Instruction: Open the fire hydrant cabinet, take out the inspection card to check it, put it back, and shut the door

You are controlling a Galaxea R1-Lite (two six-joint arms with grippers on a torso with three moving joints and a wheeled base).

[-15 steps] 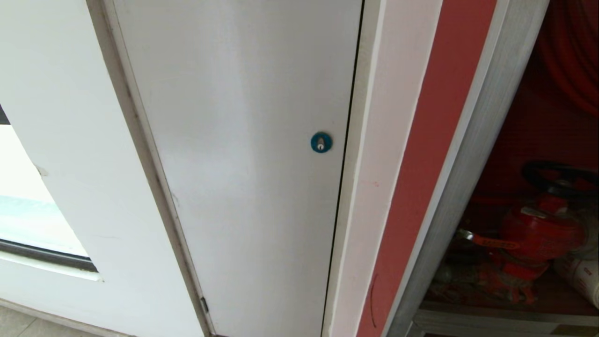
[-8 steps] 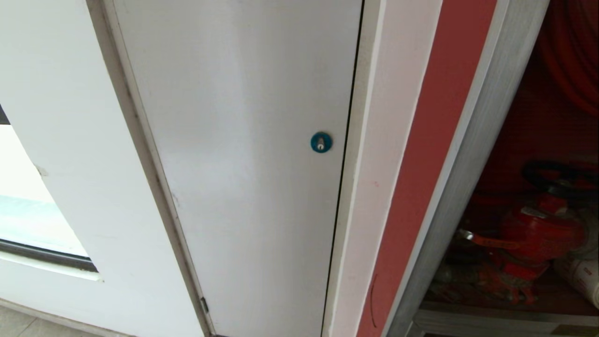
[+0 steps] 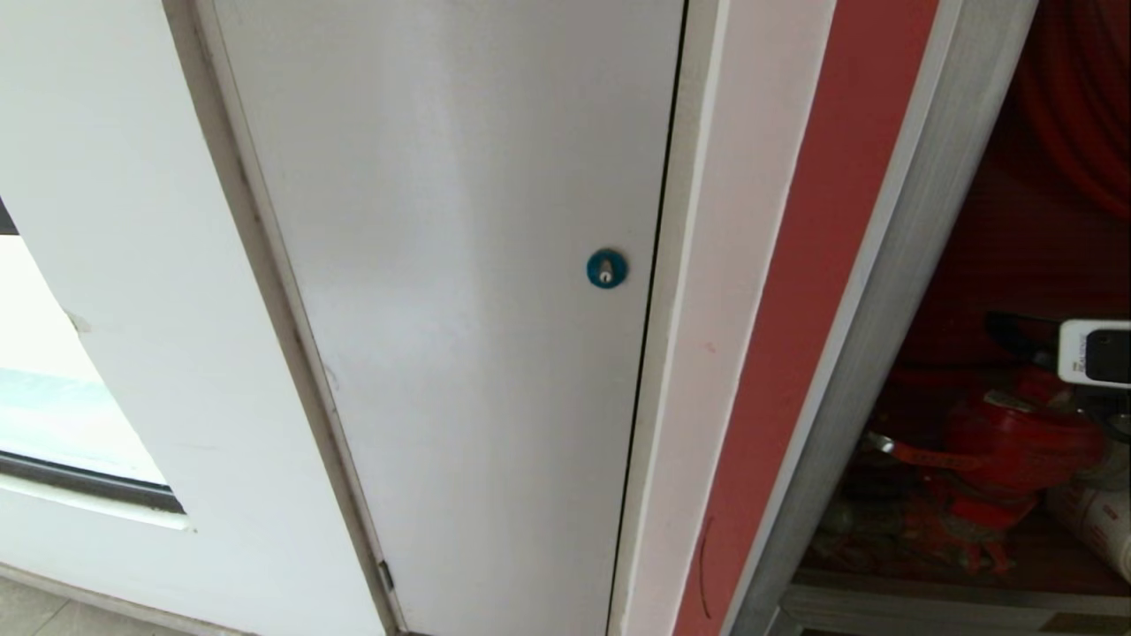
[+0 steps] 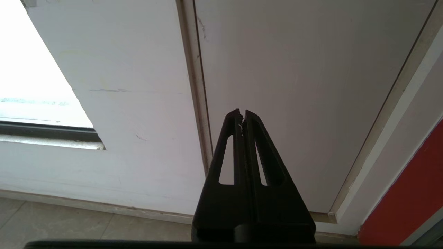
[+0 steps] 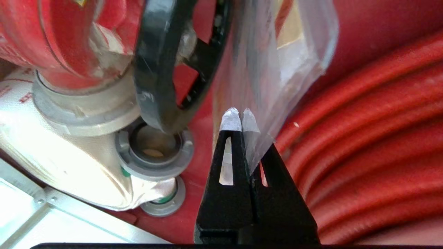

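Observation:
The fire hydrant cabinet stands open at the right, with a brushed silver frame and a red interior. Inside are a red valve with a black handwheel, coiled red hose and a white rolled hose. My right gripper is inside the cabinet, shut on the inspection card, which shows nearly edge-on as a glossy translucent sheet between handwheel and hose. A white-and-black part of my right arm shows at the right edge. The door is out of view. My left gripper hangs shut and empty, low before the wall.
A grey-white panel with a round blue lock fills the middle, beside a red wall strip. A window is at the left. A silver fitting sits close beside the right gripper. Floor tiles run along the wall's foot.
A white-and-black part of my right arm has come into the head view at the right edge, in front of the black handwheel. Everything else is still.

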